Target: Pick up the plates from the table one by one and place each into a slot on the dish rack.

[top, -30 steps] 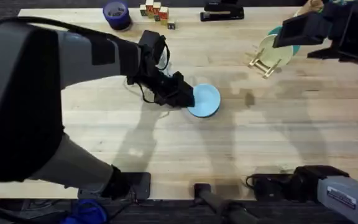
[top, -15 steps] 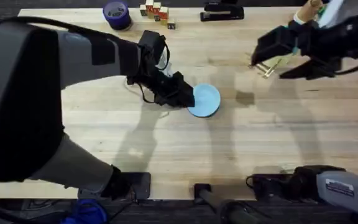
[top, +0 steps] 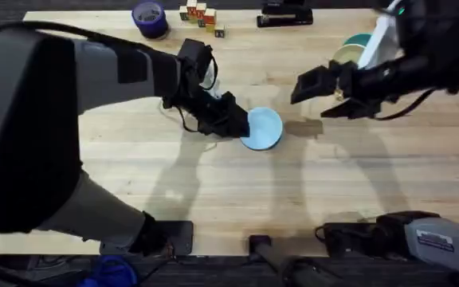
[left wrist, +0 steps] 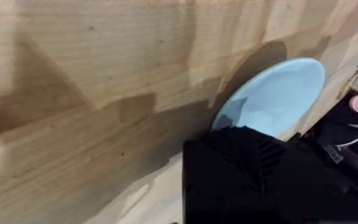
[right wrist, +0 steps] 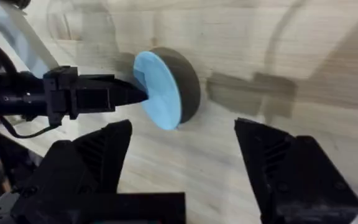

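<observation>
Light blue plate (top: 263,128) — rim clenched by left gripper (top: 241,125); right gripper (top: 317,90) — jaws spread, empty, near the plate.

No readable text or labels.

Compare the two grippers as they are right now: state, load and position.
The left gripper is shut on the light blue plate at its rim, near the table's middle; the right gripper is open and holds nothing. In the right wrist view the plate is held nearly flat in the left gripper, while the right gripper's fingers are spread wide, facing it. Both have black fingers and point toward the same plate.
</observation>
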Action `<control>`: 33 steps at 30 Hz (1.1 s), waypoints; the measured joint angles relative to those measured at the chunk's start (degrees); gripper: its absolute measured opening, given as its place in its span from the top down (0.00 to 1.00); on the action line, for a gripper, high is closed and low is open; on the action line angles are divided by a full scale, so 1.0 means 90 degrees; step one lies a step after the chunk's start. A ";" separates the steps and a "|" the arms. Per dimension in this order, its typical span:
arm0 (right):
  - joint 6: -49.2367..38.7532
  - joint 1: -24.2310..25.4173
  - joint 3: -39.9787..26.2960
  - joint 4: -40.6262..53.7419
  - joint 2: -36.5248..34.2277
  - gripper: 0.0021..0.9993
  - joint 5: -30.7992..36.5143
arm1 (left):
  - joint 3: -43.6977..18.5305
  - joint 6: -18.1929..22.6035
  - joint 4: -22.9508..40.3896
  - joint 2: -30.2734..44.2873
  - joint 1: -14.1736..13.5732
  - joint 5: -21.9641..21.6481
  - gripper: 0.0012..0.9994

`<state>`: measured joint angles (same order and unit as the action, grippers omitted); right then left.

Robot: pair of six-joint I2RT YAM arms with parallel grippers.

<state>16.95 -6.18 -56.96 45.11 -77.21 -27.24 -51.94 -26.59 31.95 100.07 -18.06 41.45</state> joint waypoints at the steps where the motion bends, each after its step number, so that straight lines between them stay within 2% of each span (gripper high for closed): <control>1: 0.0064 -0.0033 0.0154 -0.0210 0.0000 0.00 -0.0062 | 0.0000 0.0002 0.0000 0.0000 0.0000 0.0000 0.96; 10: 0.0443 -0.0430 0.0878 -0.1360 0.0000 0.00 -0.0322 | 0.0005 0.0002 -0.0005 0.0000 0.0000 0.0010 0.96; 26: 0.0626 -0.0837 0.1023 -0.1869 -0.0087 0.00 -0.0162 | 0.0034 0.0094 -0.0127 0.0056 0.0000 0.0187 0.96; 33: 0.0938 -0.0837 0.1730 -0.2603 -0.0172 0.00 -0.0139 | 0.0036 0.0102 -0.0131 0.0061 0.0000 0.0204 0.96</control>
<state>25.39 -13.72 -41.40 21.68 -78.76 -28.49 -51.62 -25.67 30.76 100.62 -18.06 43.29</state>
